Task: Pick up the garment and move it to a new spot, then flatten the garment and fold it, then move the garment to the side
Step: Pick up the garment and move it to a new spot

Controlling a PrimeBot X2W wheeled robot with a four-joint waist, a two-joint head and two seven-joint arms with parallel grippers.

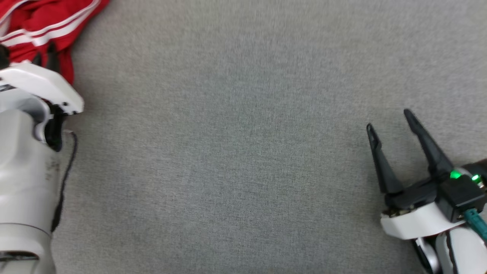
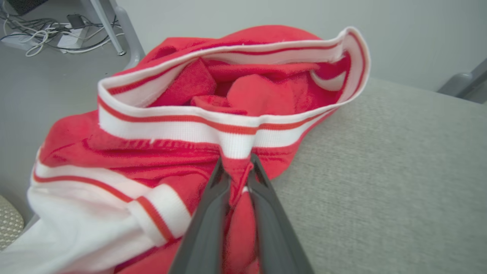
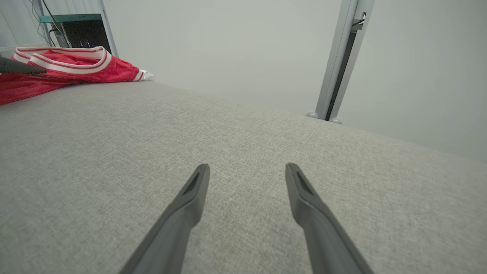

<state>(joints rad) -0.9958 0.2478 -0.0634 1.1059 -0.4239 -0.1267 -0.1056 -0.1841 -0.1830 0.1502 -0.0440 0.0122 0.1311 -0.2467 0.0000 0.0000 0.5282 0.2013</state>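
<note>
Left gripper (image 2: 236, 161): nearest the left wrist camera. Its jaws are drawn almost together, pinching a fold of red cloth just below a white striped band.
Garment (image 2: 266, 91): red, with white bands that carry thin red stripes. It is bunched in a heap at the far left of the worktop (image 1: 243, 152), by its edge.
Left wrist view: a banded opening of the garment stands up as a loop with crumpled red cloth inside. Another white band lies at the lower left, close to the camera.
Head view: the garment sits in the upper left corner, cut off by the frame. The pale left forearm (image 1: 23, 160) lies in front of it. Two dark tips rest over the red cloth, and the pinch itself is hidden.
Right wrist view: the garment shows side-on as a low heap at the far left. One dark finger of the left gripper reaches it from the frame's edge.
Right gripper (image 1: 389, 121): jaws spread wide and holding nothing, low over bare worktop and well apart from the garment. Green lights (image 1: 454, 175) glow at its wrist.
Worktop surface: grey woven cloth.
Beyond, left wrist view: grey floor with a tangle of cables (image 2: 38, 34) and a slanted metal leg (image 2: 110, 26).
Beyond, right wrist view: a pale wall, an upright metal post (image 3: 338, 61) and a dark cabinet (image 3: 81, 32) behind the garment.
</note>
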